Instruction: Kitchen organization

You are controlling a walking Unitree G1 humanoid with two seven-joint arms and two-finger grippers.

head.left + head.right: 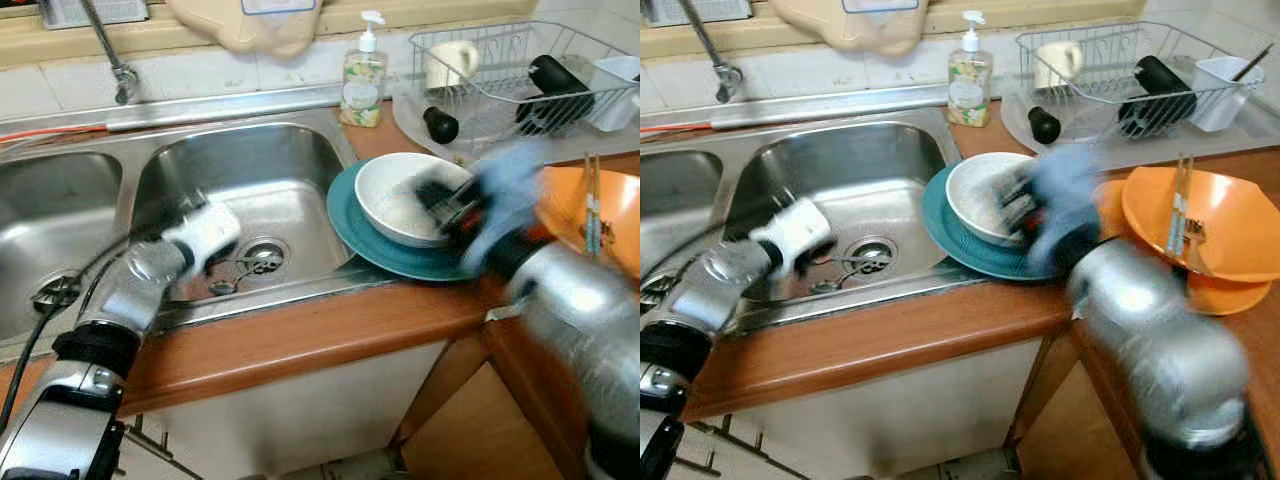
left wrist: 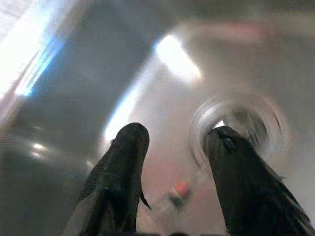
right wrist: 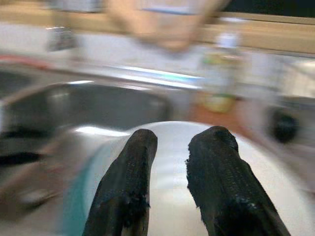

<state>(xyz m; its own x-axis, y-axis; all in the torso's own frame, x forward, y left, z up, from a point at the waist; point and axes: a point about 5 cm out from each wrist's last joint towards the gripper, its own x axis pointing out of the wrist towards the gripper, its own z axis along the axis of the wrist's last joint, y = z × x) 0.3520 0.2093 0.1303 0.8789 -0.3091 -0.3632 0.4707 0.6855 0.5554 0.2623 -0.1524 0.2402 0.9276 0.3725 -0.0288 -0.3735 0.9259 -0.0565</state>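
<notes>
My right gripper [image 3: 170, 147], fingers parted, reaches over the white bowl [image 1: 405, 198] stacked on the teal plate [image 1: 385, 250] at the sink's edge, while my open left gripper [image 2: 172, 147] hovers over the sink [image 1: 270, 170] drain.

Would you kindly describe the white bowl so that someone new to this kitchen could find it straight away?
Start at the steel sink with its drain; on the wooden counter just to its right lies a teal plate. The white bowl sits on that plate, with the right gripper at its rim. Unlike the orange bowls further right, it is white and holds no cutlery.
</notes>
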